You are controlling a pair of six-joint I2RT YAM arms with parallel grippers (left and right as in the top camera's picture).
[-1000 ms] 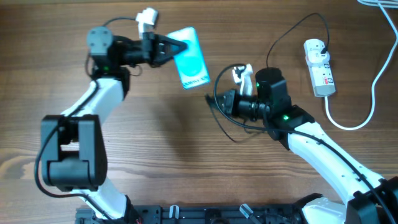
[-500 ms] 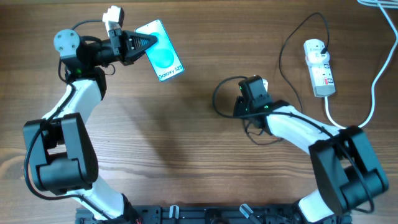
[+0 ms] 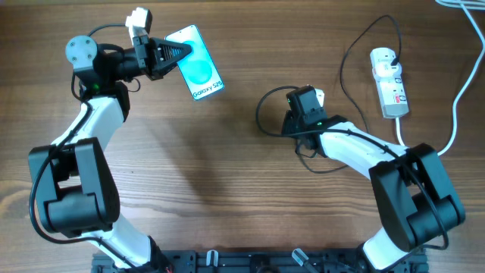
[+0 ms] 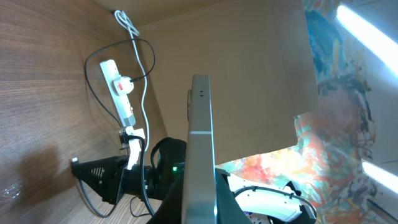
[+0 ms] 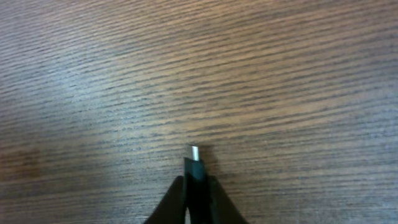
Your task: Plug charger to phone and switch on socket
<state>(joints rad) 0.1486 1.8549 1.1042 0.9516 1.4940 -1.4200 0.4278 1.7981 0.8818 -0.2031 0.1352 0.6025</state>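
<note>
My left gripper (image 3: 176,58) is shut on the phone (image 3: 199,71) and holds it above the table at the back left, cyan screen up and white text strip toward the middle. In the left wrist view the phone (image 4: 200,137) shows edge-on between the fingers (image 4: 199,196). My right gripper (image 3: 292,123) is at mid-table, pointing down, shut on the charger's connector (image 5: 194,168); its metal tip sticks out just above the wood. The black charger cable (image 3: 261,121) loops back to the plug (image 3: 387,57) in the white socket (image 3: 389,83) at the back right.
The socket's thick white cord (image 3: 455,114) curves along the right edge of the table. The wooden table (image 3: 197,174) lies between the arms. In the left wrist view the socket (image 4: 118,87) and the right arm (image 4: 106,177) show beyond the phone.
My left gripper carried the phone left and back. My right arm swung round so its gripper points down at the table with the connector, then shifted slightly back.
</note>
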